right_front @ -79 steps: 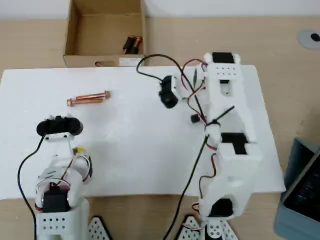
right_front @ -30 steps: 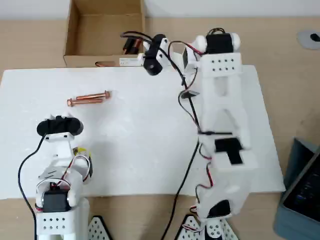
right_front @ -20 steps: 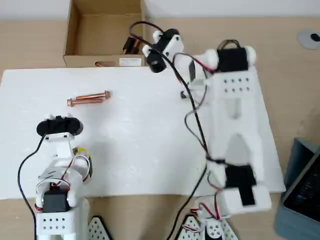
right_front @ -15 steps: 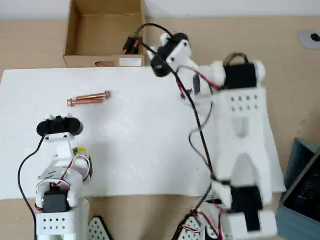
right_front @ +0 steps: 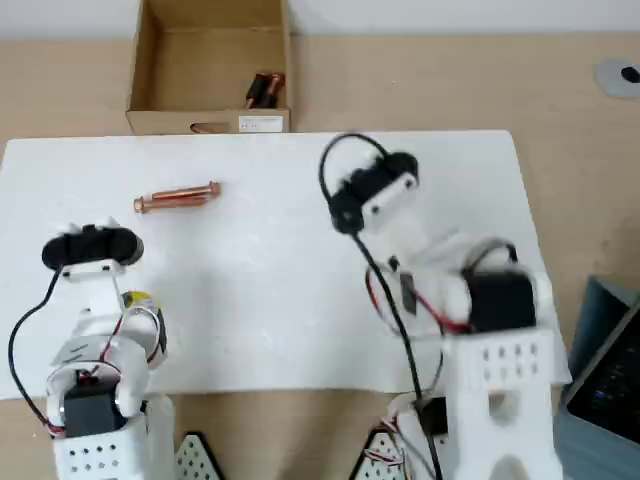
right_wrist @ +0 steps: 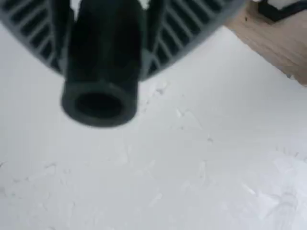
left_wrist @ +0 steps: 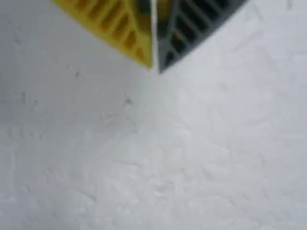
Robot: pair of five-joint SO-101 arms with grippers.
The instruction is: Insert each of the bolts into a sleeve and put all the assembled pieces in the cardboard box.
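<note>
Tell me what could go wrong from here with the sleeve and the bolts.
1. The right gripper holds the black sleeve over the white board, far from the bolts. If the sleeve tilts in the jaws, a bolt may miss its opening.
2. The left gripper is shut and apart from the bolts. Lowered shut, it could knock them rather than grasp.
3. The bolts lie loose on the flat board and might roll if nudged.
</note>
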